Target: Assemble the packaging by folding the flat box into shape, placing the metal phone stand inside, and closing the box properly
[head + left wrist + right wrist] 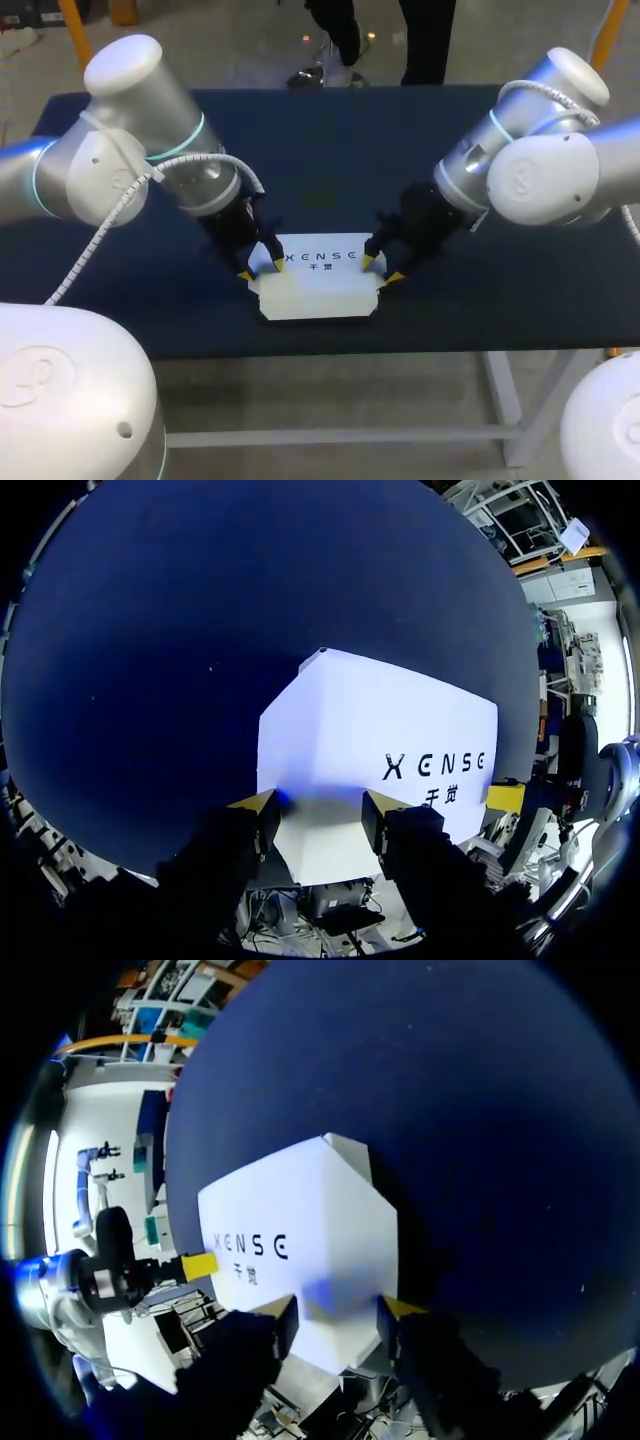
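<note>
The white box lies on the dark blue table, toward 6 o'clock of the tabletop, close to the front edge and about midway across. Its long sides run from 9 to 3 o'clock. The half toward 12 o'clock bears the only writing in sight: one line of dark, widely spaced capital letters, with two smaller characters centred beneath it. The print reads upright in the head view. The half toward 6 o'clock is plain white card with clipped corners at its near edge. No label or sticker shows on the card.

The left gripper stands at the box's 9 o'clock end, its arm coming in from about 10 o'clock. Its two yellow-tipped fingers are spread apart. One tip sits at the very edge of the card and the other over the white surface, with the box's end between and ahead of them. No pinch from two sides shows, so this gripper holds nothing.

The right gripper mirrors it at the 3 o'clock end, its arm entering from about 2 o'clock. Its fingers are likewise parted, with one tip over the card and the other just beside the end. It also holds nothing. From each wrist view the box's end appears as an angled facet running to a point ahead of the gripper, and the printed line lies off to one side, toward the other arm.
</note>
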`<action>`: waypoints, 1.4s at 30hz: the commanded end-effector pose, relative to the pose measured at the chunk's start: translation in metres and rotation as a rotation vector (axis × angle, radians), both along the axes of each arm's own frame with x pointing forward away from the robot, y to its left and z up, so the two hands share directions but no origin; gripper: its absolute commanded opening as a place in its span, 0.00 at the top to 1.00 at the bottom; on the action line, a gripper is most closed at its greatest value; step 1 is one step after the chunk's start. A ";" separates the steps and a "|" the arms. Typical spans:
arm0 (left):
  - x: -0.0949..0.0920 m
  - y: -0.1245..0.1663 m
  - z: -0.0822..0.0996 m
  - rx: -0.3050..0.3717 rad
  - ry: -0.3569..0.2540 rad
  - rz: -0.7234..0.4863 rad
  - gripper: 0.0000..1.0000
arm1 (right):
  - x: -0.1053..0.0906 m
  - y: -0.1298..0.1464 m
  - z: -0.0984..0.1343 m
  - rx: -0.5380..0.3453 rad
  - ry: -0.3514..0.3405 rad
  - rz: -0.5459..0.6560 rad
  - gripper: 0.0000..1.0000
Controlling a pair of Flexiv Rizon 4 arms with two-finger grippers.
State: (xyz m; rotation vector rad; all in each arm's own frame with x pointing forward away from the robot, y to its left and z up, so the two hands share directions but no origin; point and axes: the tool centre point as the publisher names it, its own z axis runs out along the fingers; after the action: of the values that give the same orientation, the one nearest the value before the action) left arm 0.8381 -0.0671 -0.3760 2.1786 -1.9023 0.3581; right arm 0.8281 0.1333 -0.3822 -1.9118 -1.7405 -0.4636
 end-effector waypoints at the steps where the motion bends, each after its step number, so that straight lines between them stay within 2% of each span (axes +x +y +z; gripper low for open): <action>1: -0.001 -0.001 -0.008 -0.015 -0.006 -0.009 0.43 | 0.004 0.002 -0.001 0.007 0.009 0.008 0.45; 10: 0.001 -0.004 -0.009 -0.029 -0.001 -0.029 0.48 | 0.005 0.004 0.000 0.031 0.017 0.013 0.47; 20: 0.002 -0.005 -0.007 -0.027 -0.002 -0.032 0.38 | 0.006 0.004 0.003 0.054 0.021 0.018 0.52; 24: 0.002 -0.005 -0.007 -0.027 -0.002 -0.032 0.40 | 0.006 0.004 0.003 0.054 0.021 0.018 0.51; 30: 0.002 -0.005 -0.007 -0.027 -0.002 -0.032 0.31 | 0.006 0.004 0.003 0.054 0.021 0.018 0.50; 36: 0.002 -0.005 -0.007 -0.027 -0.002 -0.032 0.35 | 0.006 0.004 0.003 0.054 0.021 0.018 0.50; 40: 0.002 -0.005 -0.007 -0.027 -0.002 -0.032 0.44 | 0.006 0.004 0.003 0.054 0.021 0.018 0.51; 42: 0.002 -0.005 -0.007 -0.027 -0.002 -0.032 0.45 | 0.006 0.004 0.003 0.054 0.021 0.018 0.52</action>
State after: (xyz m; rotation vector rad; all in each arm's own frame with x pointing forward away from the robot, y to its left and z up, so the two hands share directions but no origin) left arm 0.8394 -0.0703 -0.3785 2.1251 -1.9168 0.3839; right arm 0.8324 0.1361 -0.3787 -1.8626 -1.7146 -0.4797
